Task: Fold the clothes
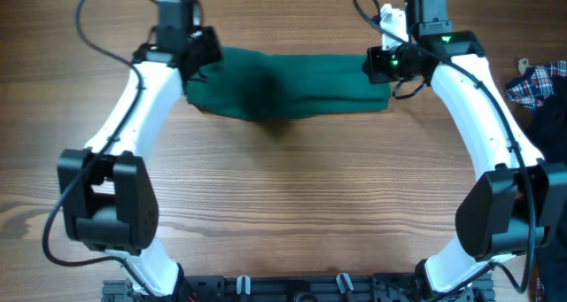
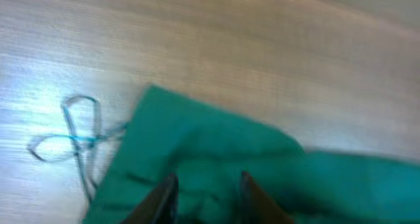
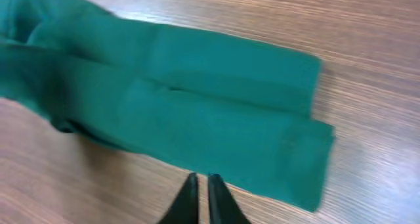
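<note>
A green garment (image 1: pixel 292 85) is lying folded into a long band across the far side of a wooden table (image 1: pixel 292 196), and each end is reaching under one arm's wrist.

At the left end, the overhead view is hiding the left gripper (image 2: pixel 207 191) beneath its own wrist. The left wrist camera is showing its two fingers (image 2: pixel 167 194) standing part-way open above the garment's corner, with cloth showing in the gap and nothing clamped. Only that view is showing a thin bluish thread (image 2: pixel 69 135) looping on the wood just beside the corner. That picture is coming out blurred, and its lower edge is cutting the fingers off.

At the right end, the right wrist camera is showing the right gripper (image 3: pixel 202 188) with its fingers pressed almost together, holding nothing, at the garment's near edge. Whether the tips are touching the cloth is hard to tell.

At the overhead view's far right, the frame is cutting off a plaid cloth (image 1: pixel 536 82).
</note>
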You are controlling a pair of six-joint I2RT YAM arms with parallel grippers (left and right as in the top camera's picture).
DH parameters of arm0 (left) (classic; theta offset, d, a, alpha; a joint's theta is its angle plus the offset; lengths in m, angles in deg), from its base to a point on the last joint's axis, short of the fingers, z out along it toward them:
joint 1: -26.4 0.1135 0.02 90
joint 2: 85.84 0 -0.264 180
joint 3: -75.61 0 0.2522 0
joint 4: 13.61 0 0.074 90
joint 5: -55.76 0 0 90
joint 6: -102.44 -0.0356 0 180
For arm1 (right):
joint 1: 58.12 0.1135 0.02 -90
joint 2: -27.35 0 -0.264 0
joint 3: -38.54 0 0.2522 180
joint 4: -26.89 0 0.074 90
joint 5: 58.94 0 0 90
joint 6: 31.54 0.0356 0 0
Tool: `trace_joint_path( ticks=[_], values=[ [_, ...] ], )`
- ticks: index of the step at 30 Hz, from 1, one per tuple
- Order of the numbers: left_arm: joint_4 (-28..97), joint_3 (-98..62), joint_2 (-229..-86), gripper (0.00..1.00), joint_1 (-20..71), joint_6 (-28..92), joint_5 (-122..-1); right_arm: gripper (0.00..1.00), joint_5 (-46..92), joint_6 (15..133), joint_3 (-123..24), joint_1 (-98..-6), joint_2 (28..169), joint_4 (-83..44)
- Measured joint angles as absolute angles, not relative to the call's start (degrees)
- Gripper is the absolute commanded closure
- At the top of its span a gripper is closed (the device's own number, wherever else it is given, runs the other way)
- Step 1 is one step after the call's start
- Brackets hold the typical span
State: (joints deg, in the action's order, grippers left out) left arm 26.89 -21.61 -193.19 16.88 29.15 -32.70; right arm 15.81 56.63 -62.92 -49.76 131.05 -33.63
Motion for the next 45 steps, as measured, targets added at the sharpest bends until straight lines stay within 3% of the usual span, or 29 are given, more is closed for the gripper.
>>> trace_joint_path(
  ticks=[5, 12, 23, 24, 25, 45],
  values=[
    [36.88, -21.79, -193.45, 0.86, 11.09, 29.98, -31.70, 0.96, 15.57, 56.61, -62.92, -44.31, 132.49, -32.41],
    [34.84, -21.79, -199.66, 0.85, 10.93, 30.38, -31.74, 0.96, 14.28, 56.61, -63.03, -41.93, 148.31, -28.74],
    [32.05, -21.79, -205.10, 0.85, 17.49, 30.36, -30.21, 0.93, 18.92, 56.59, -63.25, -41.82, 151.13, -24.94],
    [32.00, -21.79, -205.30, 0.85, 18.06, 30.27, -30.21, 0.83, 18.92, 56.61, -63.25, -42.00, 151.13, -24.83],
    [31.98, -21.79, -205.49, 0.85, 18.28, 30.14, -30.23, 0.81, 18.89, 56.61, -63.25, -42.15, 151.13, -24.65],
    [31.81, -21.92, -205.84, 0.80, 18.45, 30.11, -30.21, 0.67, 22.54, 56.89, -64.08, -50.78, 151.13, -19.78]
  ],
)
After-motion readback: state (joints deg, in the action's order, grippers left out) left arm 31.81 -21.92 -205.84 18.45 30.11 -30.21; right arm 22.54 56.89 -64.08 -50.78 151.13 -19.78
